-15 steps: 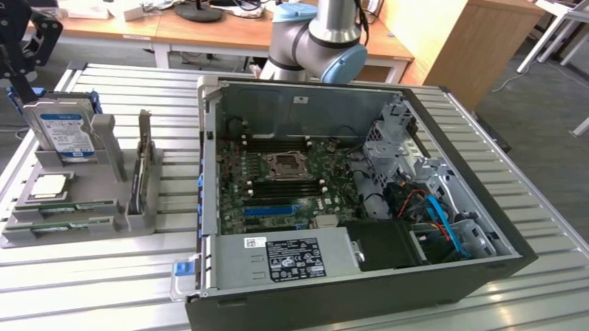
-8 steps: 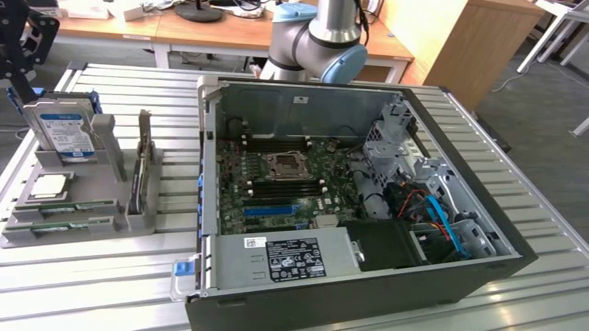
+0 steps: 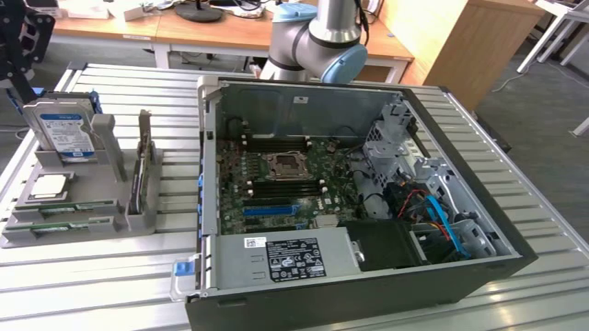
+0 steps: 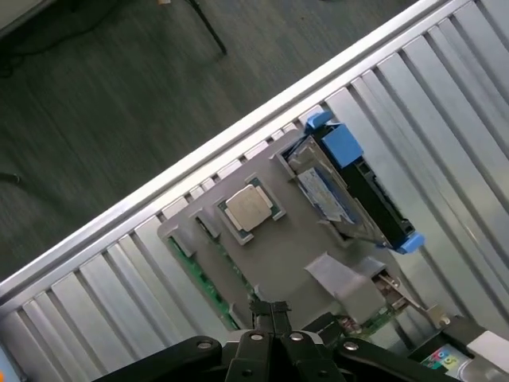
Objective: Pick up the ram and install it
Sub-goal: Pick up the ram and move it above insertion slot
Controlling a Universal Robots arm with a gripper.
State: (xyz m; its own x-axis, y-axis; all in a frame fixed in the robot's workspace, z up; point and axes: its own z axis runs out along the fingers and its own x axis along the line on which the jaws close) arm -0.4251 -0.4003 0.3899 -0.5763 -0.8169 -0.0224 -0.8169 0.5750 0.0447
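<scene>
Above the holder, my pincer is pressed together, empty; descending like this, I'd jab the ram, not straddle it.

A robotics lab or workshop: a slatted aluminium table carries an opened black computer tower and a grey parts holder. A grey-and-blue robot arm rises behind, with wooden office desks farther back.

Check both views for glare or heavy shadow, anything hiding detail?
Exterior view: even light, though the open black computer case is dim inside. Wrist view: the ribbed metal table carries bright sheen; the square silver processor glints mildly.
</scene>
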